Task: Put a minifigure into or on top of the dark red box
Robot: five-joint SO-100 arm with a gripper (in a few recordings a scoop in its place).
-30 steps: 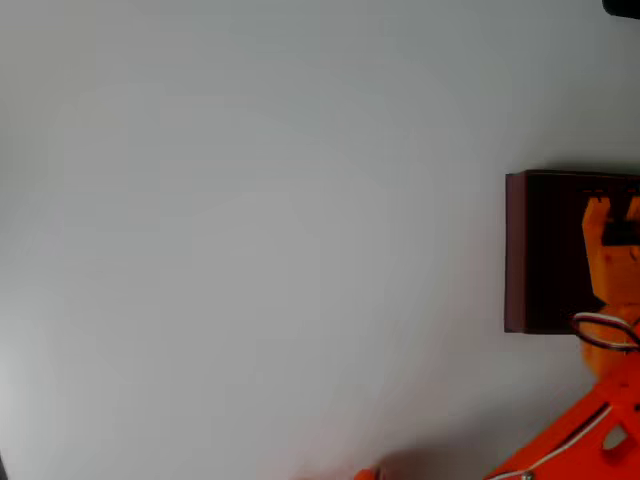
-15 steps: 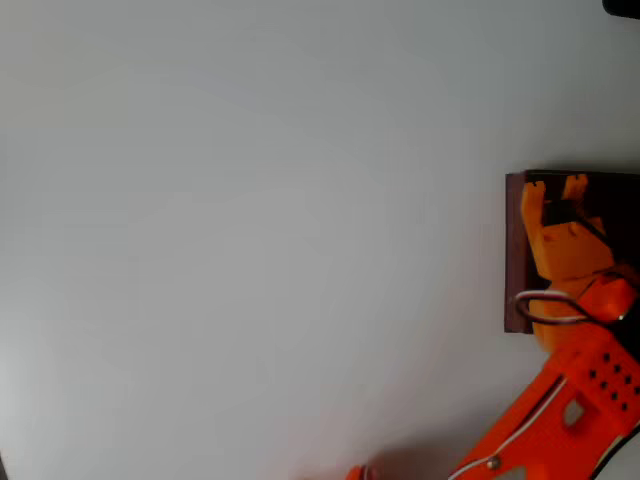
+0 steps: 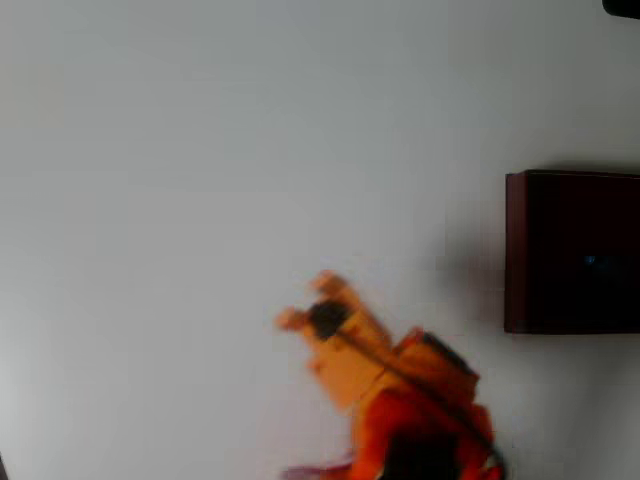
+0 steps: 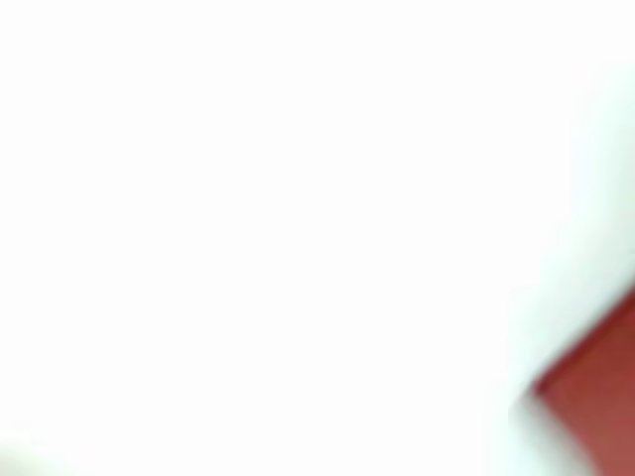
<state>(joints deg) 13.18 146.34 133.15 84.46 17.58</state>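
White table (image 3: 200, 150) wide open | dark red box (image 3: 570, 250) at right edge | gripper (image 3: 305, 300) blurred, fingers parted, empty

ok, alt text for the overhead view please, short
An orange robot arm, motion-blurred, reaches over a bare white table from the bottom edge, its fingers spread open and holding nothing. At the right edge sits the dark red box, apart from the arm, with a tiny blue speck in its dark interior, possibly the minifigure.
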